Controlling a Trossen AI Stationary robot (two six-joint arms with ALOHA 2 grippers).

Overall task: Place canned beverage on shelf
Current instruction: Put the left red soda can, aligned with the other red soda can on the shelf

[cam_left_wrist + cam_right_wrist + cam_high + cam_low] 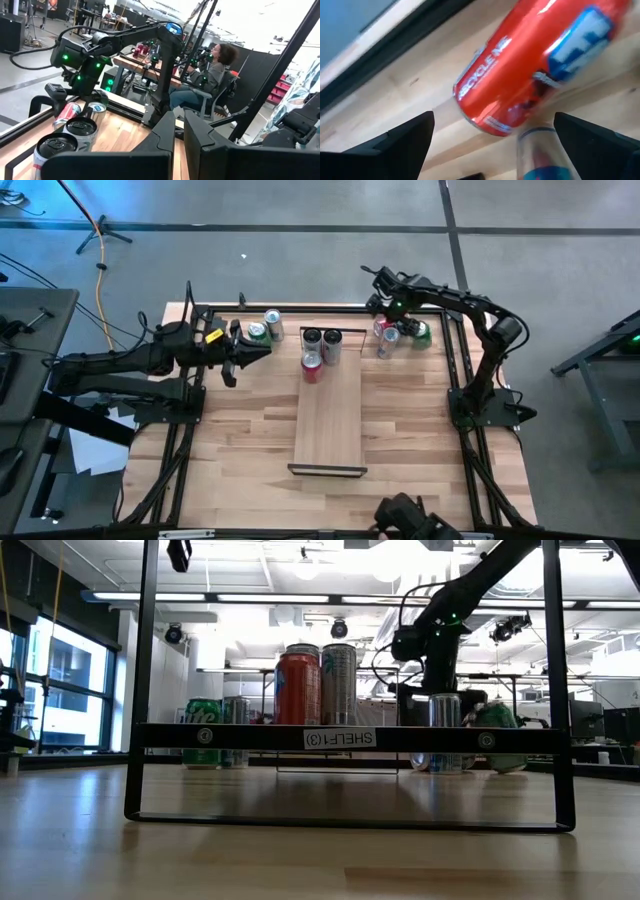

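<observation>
Red can [530, 60] lies between the wide-open right claw's [490, 137] fingers, ungripped; left claw [262, 348] shut, empty.

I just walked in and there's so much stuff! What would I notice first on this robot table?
Probably the right gripper, wide open, reaching down over a red can lying on its side near the table's far right corner. Next, three cans stand together at the far end of the shelf, the long pale board in the middle. The left gripper waits shut beside two more cans on the far left.
</observation>
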